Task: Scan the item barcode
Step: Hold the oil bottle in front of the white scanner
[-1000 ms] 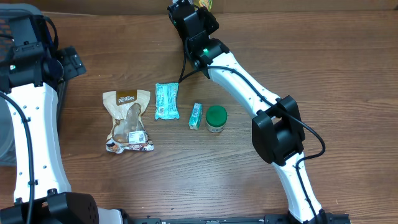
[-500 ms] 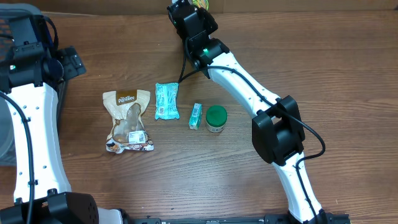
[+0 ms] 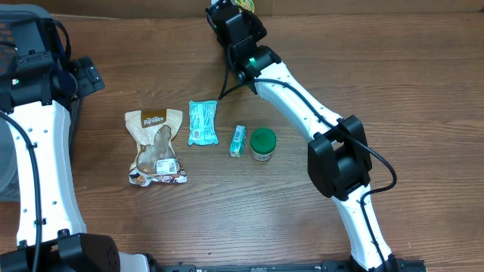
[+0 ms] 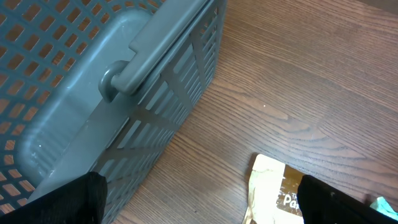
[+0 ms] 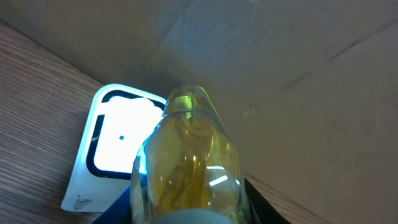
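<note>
Leaves the left gripper (image 4: 199,199) spread wide and empty beside the grey plastic lattice basket (image 4: 124,93), with the brown snack pouch (image 3: 155,147) and green-lidded jar (image 3: 263,143) lying mid-table. Clamps the clear yellowish bottle (image 5: 186,162) in the partly closed right gripper (image 3: 240,9) at the far edge, in front of the white lit scanner pad (image 5: 115,149). Barely shifts from a second ago, so probably waits for the barcode to read.

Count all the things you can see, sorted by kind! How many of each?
Snack packets: 2 (brown pouch, teal plastic wrapper)
Small green-and-white box: 1
Round jar with green lid: 1
Clear yellow bottle: 1
Grey plastic lattice basket: 1
White flat scanner pad: 1
Total: 7
</note>
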Robot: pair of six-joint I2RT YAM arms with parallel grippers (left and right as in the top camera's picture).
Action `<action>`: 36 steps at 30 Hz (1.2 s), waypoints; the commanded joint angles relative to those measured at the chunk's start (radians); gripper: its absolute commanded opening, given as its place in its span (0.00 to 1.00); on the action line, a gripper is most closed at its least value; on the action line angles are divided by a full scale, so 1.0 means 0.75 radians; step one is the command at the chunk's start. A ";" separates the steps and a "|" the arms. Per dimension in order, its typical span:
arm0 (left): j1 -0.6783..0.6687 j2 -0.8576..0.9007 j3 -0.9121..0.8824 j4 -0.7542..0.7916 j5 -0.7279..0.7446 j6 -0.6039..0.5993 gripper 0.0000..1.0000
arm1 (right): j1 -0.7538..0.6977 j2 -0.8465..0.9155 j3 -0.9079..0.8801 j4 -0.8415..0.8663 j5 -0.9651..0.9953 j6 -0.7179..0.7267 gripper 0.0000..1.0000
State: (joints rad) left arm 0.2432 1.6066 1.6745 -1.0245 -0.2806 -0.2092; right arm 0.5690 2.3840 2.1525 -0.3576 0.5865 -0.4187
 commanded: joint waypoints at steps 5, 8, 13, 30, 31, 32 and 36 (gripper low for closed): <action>0.007 0.003 0.015 0.004 0.001 0.004 1.00 | -0.017 -0.002 0.017 0.013 0.002 0.111 0.04; 0.007 0.003 0.015 0.004 0.001 0.004 1.00 | -0.020 -0.002 0.017 0.010 0.002 0.111 0.04; 0.007 0.003 0.015 0.004 0.001 0.004 1.00 | -0.020 -0.002 0.016 -0.020 -0.028 0.110 0.04; 0.007 0.003 0.015 0.004 0.001 0.004 1.00 | -0.039 -0.002 0.011 0.006 -0.002 0.110 0.04; 0.007 0.003 0.015 0.004 0.001 0.004 0.99 | -0.044 -0.002 0.011 0.006 -0.003 0.110 0.04; 0.007 0.003 0.015 0.004 0.001 0.004 1.00 | -0.045 -0.002 0.011 0.006 -0.003 0.110 0.04; 0.007 0.003 0.015 0.004 0.001 0.004 1.00 | -0.045 -0.002 0.011 0.006 -0.007 0.110 0.04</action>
State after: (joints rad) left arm 0.2428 1.6066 1.6745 -1.0245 -0.2806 -0.2092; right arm 0.5426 2.3840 2.1525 -0.3702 0.5579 -0.3443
